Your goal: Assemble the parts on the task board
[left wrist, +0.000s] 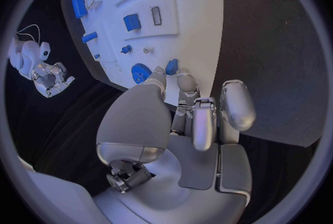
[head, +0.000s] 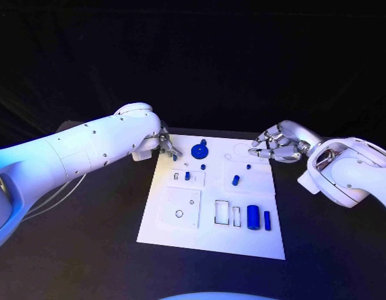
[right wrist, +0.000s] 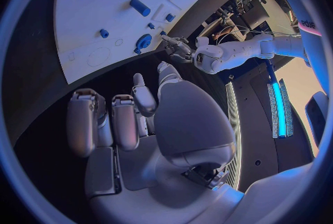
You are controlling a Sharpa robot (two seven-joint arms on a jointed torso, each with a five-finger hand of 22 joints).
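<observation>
— Nearest to the lens?
— Left arm (head: 67, 156), reaching in from the left edge of the table (head: 85, 250) toward the far left corner of the task board (head: 209, 240).

— And the left hand (head: 164, 146)?
— Poised over that far left corner, fingertips (left wrist: 182, 81) aimed down at a small blue piece (left wrist: 171, 66) and right up against it in the wrist view. Cannot tell whether pinched or only touched.

— Anything beside it?
— Blue gear (head: 199, 151), lying flat close to the board's far edge, just beside the thumb.

— Right hand (head: 276, 147)?
— Well above the board, fingertips over the far right corner. Fingers loosely bent and apart, nothing in them.

— Remaining parts?
— Scattered across the board, well apart from both hands. Short blue peg (head: 188, 176) left of the middle. Slanted blue peg (head: 235, 180) right of the middle. Tiny blue stud (head: 203, 166) a little farther back, second stud (head: 248, 166) level with it toward the right edge.

— Near edge?
— Thick blue cylinder (head: 252, 217) and thin blue cylinder (head: 267, 220) toward the near right corner, side by side, close but not touching. Rectangular slots (head: 222, 212) just to their left. Round hole (head: 178, 213) in a raised panel toward the left edge.
</observation>
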